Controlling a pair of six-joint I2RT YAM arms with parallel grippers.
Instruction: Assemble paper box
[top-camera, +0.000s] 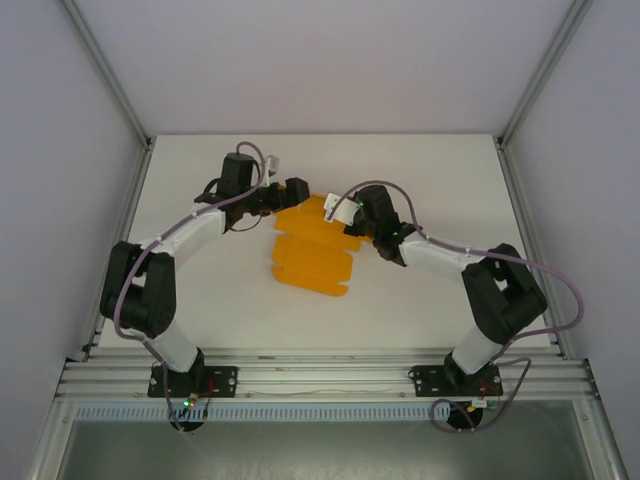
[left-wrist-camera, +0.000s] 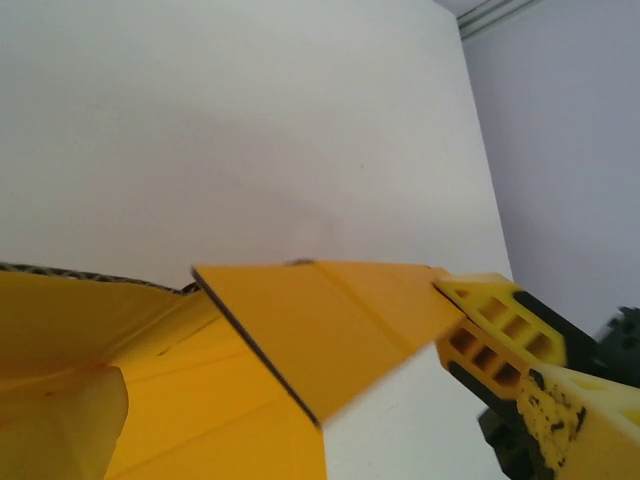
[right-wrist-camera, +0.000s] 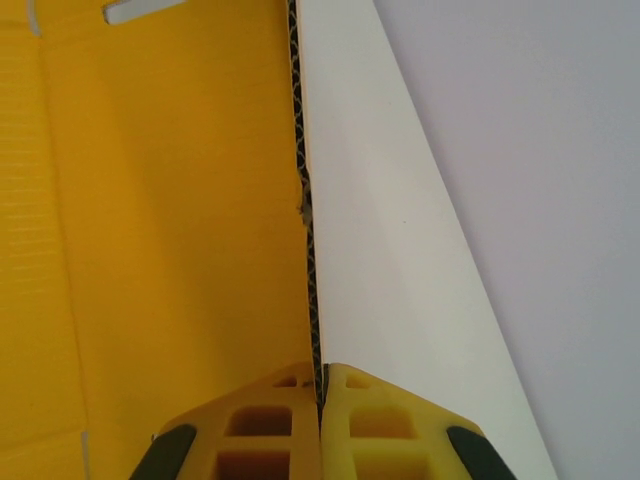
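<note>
Left arm (top-camera: 185, 238) and right arm (top-camera: 450, 258) bent inward over the middle of the table (top-camera: 210, 300). Left gripper (top-camera: 293, 190) stood spread wide. Right gripper (right-wrist-camera: 322, 395) was clamped tight on the paper box (right-wrist-camera: 180, 250) edge.

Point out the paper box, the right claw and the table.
paper box (top-camera: 312, 262): top view, middle of the orange sheet.
right claw (right-wrist-camera: 322, 372): right wrist view, where its yellow fingertips pinch the card's edge.
table (top-camera: 230, 300): top view, bare white surface left of the sheet.
</note>
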